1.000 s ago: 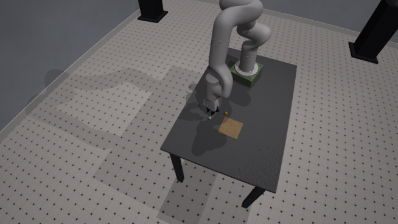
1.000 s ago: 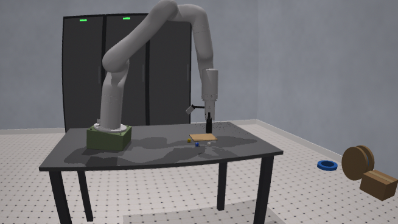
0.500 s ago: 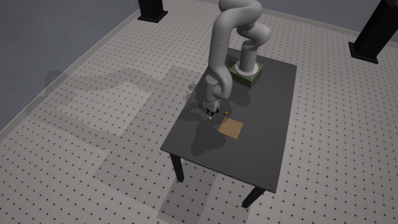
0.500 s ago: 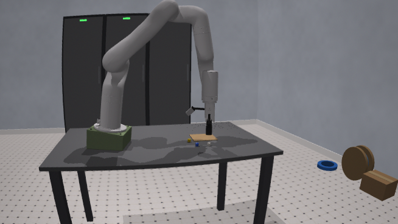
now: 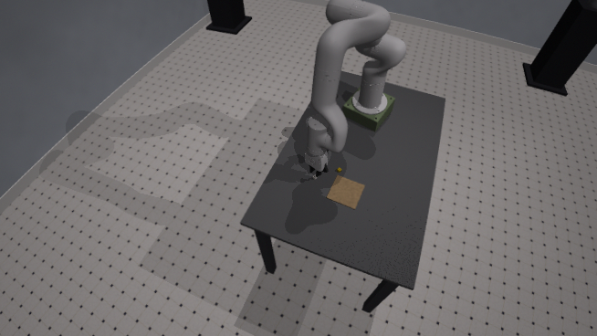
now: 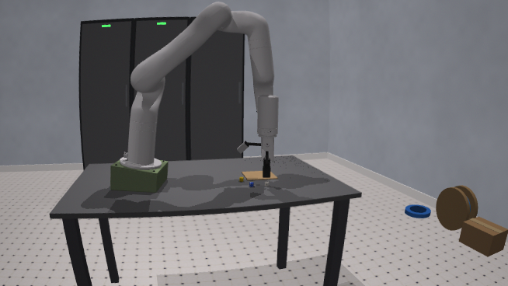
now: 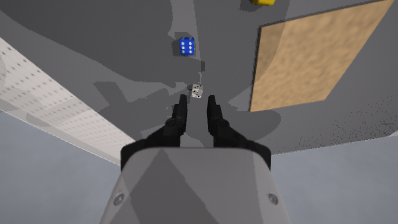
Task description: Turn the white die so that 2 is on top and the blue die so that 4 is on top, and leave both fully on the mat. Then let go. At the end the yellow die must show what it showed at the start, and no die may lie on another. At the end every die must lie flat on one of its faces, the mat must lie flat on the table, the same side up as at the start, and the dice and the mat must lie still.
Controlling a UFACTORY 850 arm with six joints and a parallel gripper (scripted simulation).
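The white die (image 7: pixel 196 91) lies on the dark table top, off the mat, just beyond my fingertips in the wrist view. It also shows in the exterior view (image 6: pixel 266 183). My gripper (image 7: pixel 197 103) hangs above it, pointing down, with its fingers partly open and nothing between them. The blue die (image 7: pixel 187 46) lies farther out on the table, also off the mat, and the face I see has six pips. The yellow die (image 7: pixel 262 2) lies on the table near the mat's corner. The tan mat (image 7: pixel 310 55) lies flat with no die on it. The white die's pips are too small to read.
The arm's green base block (image 5: pixel 370 110) stands at the back of the table. The table's left edge (image 5: pixel 269 173) is close to the gripper (image 5: pixel 318 173). On the floor to the right are a blue ring (image 6: pixel 418 211), a wooden spool (image 6: pixel 456 202) and a box (image 6: pixel 483 235).
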